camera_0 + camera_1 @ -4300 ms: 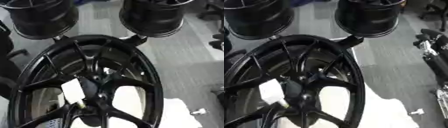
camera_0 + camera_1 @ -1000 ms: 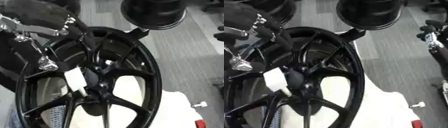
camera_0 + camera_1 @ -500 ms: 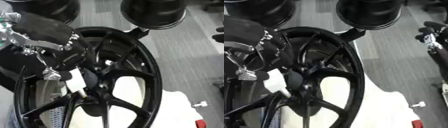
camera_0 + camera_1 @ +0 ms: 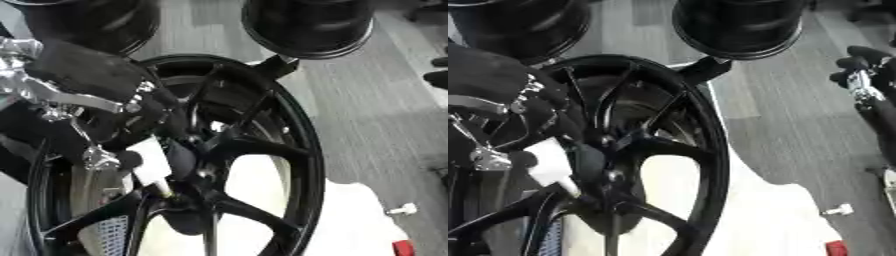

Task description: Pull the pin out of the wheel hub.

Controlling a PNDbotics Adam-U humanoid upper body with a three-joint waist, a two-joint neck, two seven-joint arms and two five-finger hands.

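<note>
- Left eye view: black wheel (image 4: pixel 262 165) fills the middle, spokes facing up, lying on a white surface (image 4: pixel 363 220).
- Left hand (image 4: pixel 105 95) comes in from upper left, sits over the wheel's left side, close to the hub (image 4: pixel 197 172).
- White tag-like piece (image 4: pixel 150 161) w/ a thin stem below it, just beside the hub, right under the hand. Likely the pin, can't confirm.
- Left hand's fingers reach down twd that white piece; whether they pinch it or just touch: can't tell.
- Right eye view: right hand (image 4: pixel 866 85) at the right edge, well apart from the wheel; fingers look bent, nothing in them.
- Two more black wheels (image 4: pixel 306 25) at the top, behind the main one.
- Small white bit (image 4: pixel 402 209) on the grey floor beside the white surface and a red bit (image 4: pixel 403 247) at the surface's edge, lower right.
</note>
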